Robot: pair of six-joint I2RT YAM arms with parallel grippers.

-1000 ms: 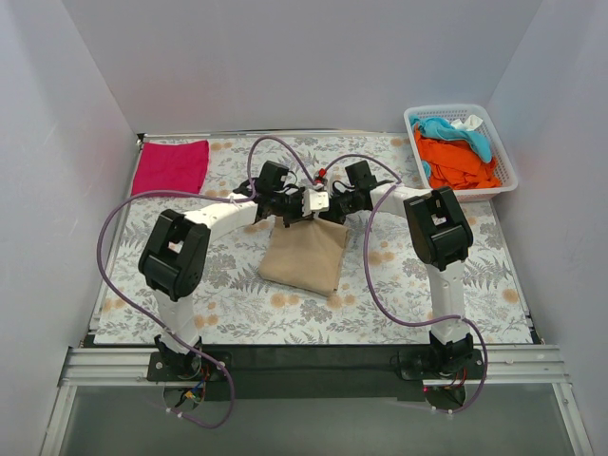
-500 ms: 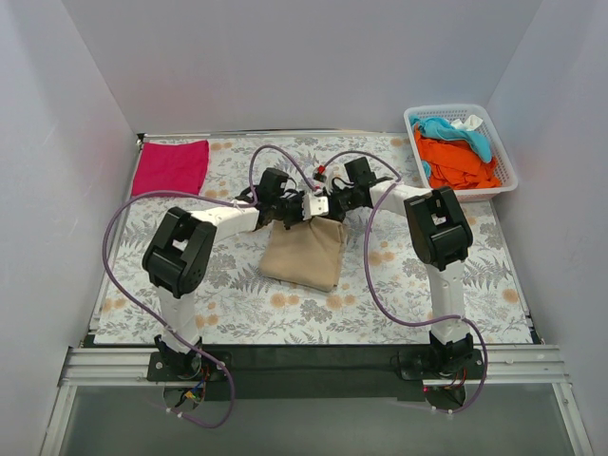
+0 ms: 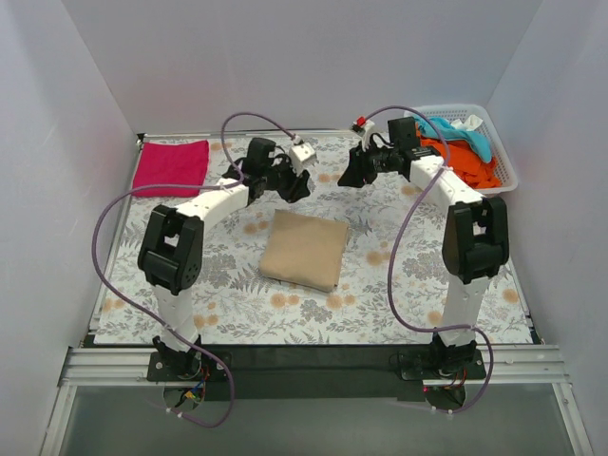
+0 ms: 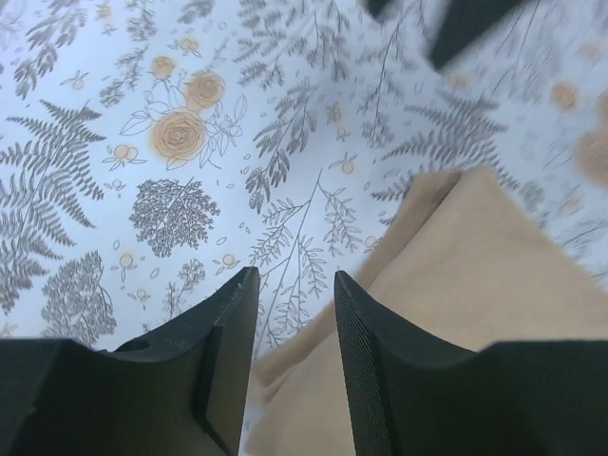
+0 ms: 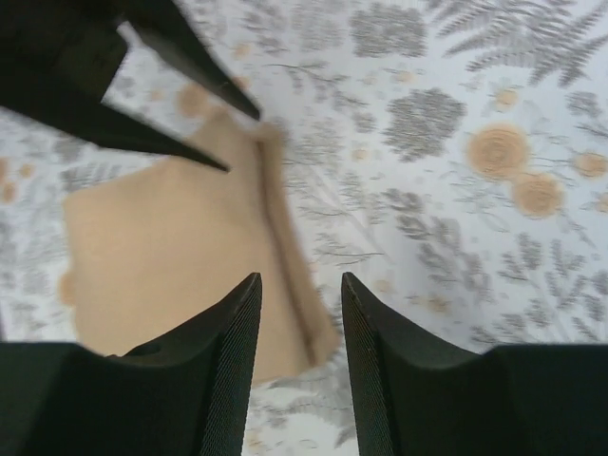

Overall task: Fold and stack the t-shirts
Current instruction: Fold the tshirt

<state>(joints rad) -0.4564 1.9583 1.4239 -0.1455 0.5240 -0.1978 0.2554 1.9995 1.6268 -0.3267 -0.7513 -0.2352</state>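
Observation:
A tan t-shirt (image 3: 304, 249) lies folded into a rectangle in the middle of the floral table cover (image 3: 237, 304); it also shows in the left wrist view (image 4: 494, 285) and the right wrist view (image 5: 161, 256). A magenta t-shirt (image 3: 171, 166) lies folded at the back left. Orange (image 3: 458, 161) and light blue (image 3: 456, 128) t-shirts are heaped in the basket. My left gripper (image 3: 302, 185) (image 4: 294, 280) hangs open and empty behind the tan shirt's far left corner. My right gripper (image 3: 348, 177) (image 5: 300, 283) hangs open and empty behind its far right corner.
A white lattice basket (image 3: 503, 157) stands at the back right corner. White walls close in the table on three sides. Purple cables loop from both arms over the table. The other arm's fingers (image 5: 171, 95) show at the top left of the right wrist view.
Both grippers have let go of the tan shirt's far edge, opened, and lifted away towards the back, the left to the left and the right to the right. The shirt lies flat.

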